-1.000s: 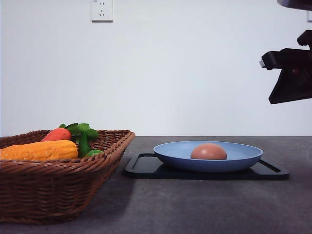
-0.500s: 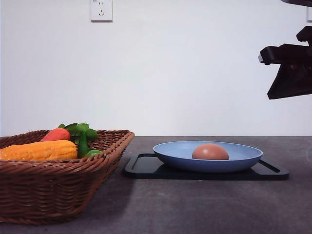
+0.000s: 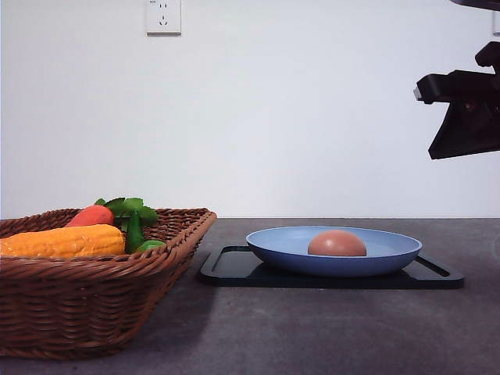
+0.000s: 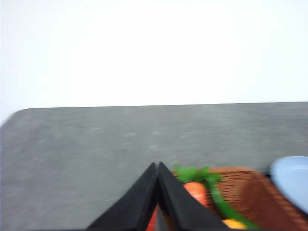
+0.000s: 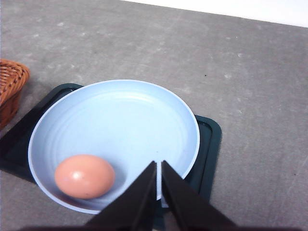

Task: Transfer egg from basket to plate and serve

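No legible text, label, brand, number or sign was found on any item. The wall socket (image 3: 163, 16) bore slot openings but no readable marking; the basket (image 3: 94, 297), plate (image 3: 273, 242), egg (image 3: 337, 244) and black tray (image 3: 234, 269) carried no lettering.

A brownish-pink egg (image 3: 337, 243) is seen in a pale blue plate (image 3: 285, 246), which is set on a black tray (image 3: 234, 269). The basket (image 3: 86, 308) is woven in dark brown wicker. In it an orange-red carrot (image 3: 90, 215) with green leaves (image 3: 129, 209) and a yellow-orange corn cob (image 3: 62, 241) are shown. The table (image 3: 328, 332) is mottled dark grey, the wall (image 3: 297, 109) white, and both grippers (image 5: 158, 166) black.
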### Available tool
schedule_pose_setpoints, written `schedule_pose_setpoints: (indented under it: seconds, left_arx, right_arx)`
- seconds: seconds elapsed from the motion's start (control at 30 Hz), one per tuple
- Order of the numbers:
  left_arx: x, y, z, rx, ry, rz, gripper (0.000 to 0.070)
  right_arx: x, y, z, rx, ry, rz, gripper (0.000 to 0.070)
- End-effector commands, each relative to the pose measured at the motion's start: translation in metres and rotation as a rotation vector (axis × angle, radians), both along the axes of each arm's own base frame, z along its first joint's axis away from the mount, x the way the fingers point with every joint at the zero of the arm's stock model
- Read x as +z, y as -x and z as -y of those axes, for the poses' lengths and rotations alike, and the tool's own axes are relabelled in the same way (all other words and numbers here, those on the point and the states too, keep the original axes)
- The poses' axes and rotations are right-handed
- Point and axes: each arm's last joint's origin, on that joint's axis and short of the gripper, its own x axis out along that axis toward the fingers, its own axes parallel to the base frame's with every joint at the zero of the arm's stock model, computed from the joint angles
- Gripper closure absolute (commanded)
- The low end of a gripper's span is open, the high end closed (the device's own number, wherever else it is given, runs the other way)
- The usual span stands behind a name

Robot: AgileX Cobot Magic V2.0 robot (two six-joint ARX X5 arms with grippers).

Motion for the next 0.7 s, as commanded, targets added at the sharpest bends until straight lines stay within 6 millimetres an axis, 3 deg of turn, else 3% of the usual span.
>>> schedule_pose_setpoints:
  seconds: [0.0,0.33,0.67]
  left_arx:
    - [-0.009,-0.003,-0.002,0.03,-0.022,0.028,0.07]
    - [-0.081,-0.023,-0.007,0.094,0.044,-0.07,0.07]
    - [-0.106,-0.025,-0.007,0.098,0.091,-0.138,0.07]
  right_arx:
    - [0.004,-0.001,-0.002,-0.001,-0.021,0.01,0.07]
    - [0.004,-0.001,-0.002,-0.001,-0.021,0.01,0.07]
    - [0.004,-0.001,-0.002,-0.001,-0.021,0.01,0.07]
